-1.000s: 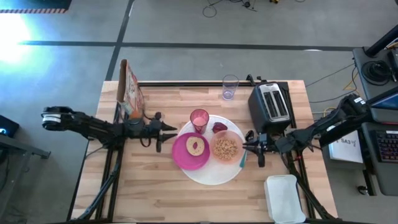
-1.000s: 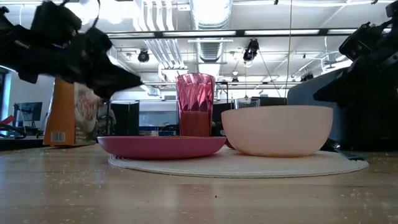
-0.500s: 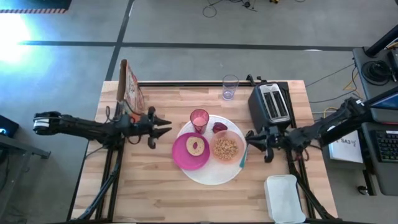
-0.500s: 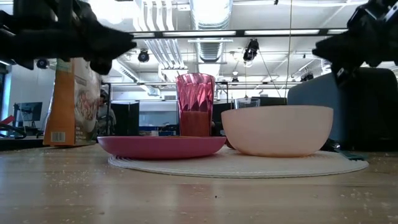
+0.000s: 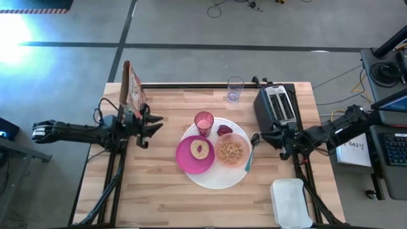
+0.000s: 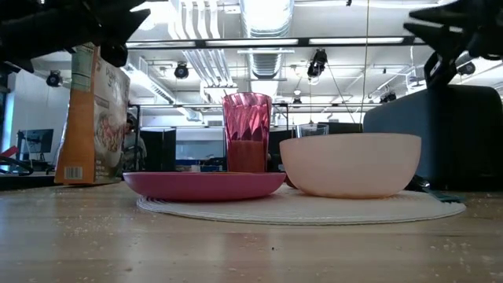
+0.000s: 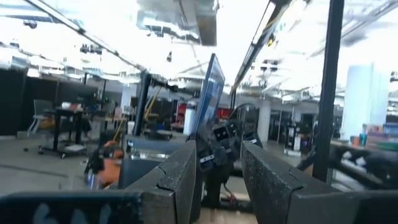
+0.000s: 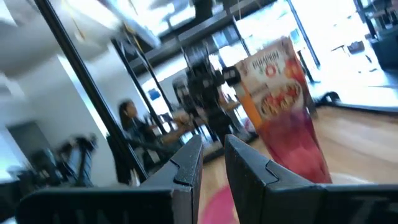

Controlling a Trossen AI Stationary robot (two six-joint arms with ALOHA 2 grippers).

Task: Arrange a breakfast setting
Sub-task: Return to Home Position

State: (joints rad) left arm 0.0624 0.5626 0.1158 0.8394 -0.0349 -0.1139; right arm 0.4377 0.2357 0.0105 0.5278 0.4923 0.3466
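Note:
The large white plate [image 5: 219, 180] lies mid-table. On it rest the magenta plate [image 5: 187, 162] with a round bun, the peach bowl [image 5: 231, 151] of cereal and the pink cup [image 5: 204, 121]. The teal-handled spoon [image 5: 249, 155] lies on the white plate's right rim beside the bowl. My left gripper [image 5: 153, 125] hangs raised left of the setting, open, with nothing between its fingers [image 7: 180, 180]. My right gripper [image 5: 263, 136] hangs raised right of the bowl, its fingers [image 8: 186, 165] a narrow gap apart and holding nothing. In the low view both grippers [image 6: 126, 16] [image 6: 428, 23] sit high above the dishes.
A cereal box [image 5: 131, 92] stands at the far left, a clear cup [image 5: 235, 89] at the far edge, a black toaster [image 5: 278, 105] at the far right and a white tub [image 5: 290, 202] at the near right. A dark red morsel [image 5: 224, 130] lies on the white plate. A person [image 8: 132, 127] shows beyond the table.
Both grippers have risen and tipped upward while drawing back from the setting, the left toward the table's left edge, the right toward its right edge. The dishes have kept still; the spoon beside the bowl now shows uncovered.

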